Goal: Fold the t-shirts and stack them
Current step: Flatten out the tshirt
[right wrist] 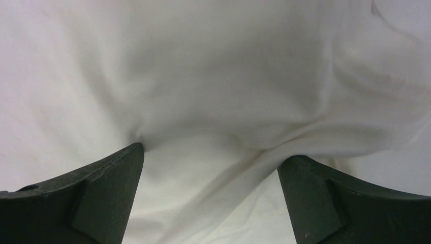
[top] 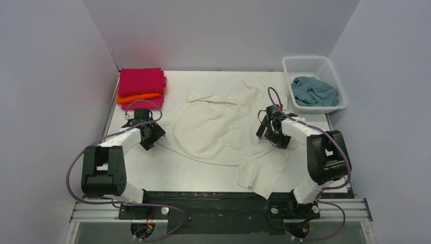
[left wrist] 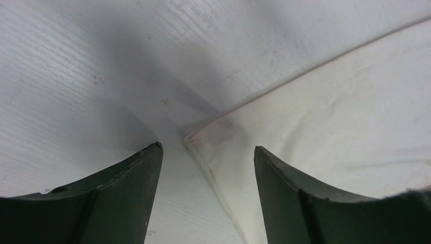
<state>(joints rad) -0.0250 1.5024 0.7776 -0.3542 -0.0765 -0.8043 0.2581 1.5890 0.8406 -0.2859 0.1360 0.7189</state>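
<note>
Cream t-shirt (top: pixel 218 127) lies rumpled on the table (top: pixel 167 170); the step looks like spreading (no fold yet). Left gripper (left wrist: pixel 206 152) stands apart astride its corner, right gripper (right wrist: pixel 211 152) apart over a ridge. Next move probably calls for pinching both and pulling flat.

We can read no text, label, brand, number or sign in any of the three views.
</note>
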